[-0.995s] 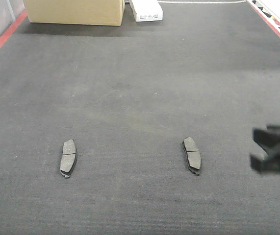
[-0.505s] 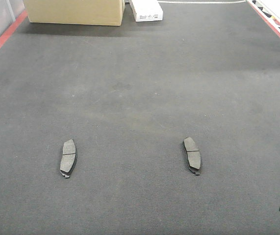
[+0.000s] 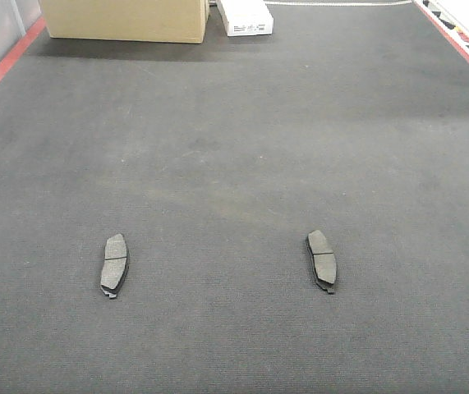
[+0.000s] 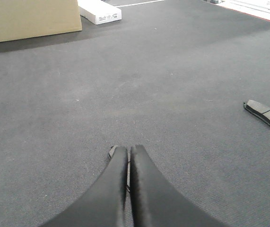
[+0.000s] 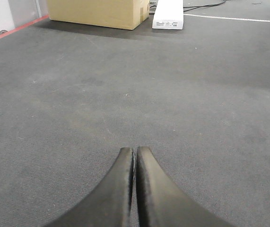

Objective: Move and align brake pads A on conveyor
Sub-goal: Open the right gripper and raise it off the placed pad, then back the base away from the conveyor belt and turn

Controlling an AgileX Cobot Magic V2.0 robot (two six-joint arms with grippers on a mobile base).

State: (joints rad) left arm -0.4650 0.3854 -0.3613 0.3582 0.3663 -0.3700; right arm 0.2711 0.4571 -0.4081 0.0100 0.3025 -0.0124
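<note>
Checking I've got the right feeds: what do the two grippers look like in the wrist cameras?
Both look alike. The left gripper has two plain matte black fingers, broad at the base, curving inward to narrow rounded tips. The right gripper has the same shape, slightly rougher along the inner edges. No cables, labels or markings show on either.

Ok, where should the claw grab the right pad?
The pad lies flat on the conveyor, long axis pointing roughly away from the robot, so probably pinch across its narrow middle, on the long edges, from straight above.
</note>
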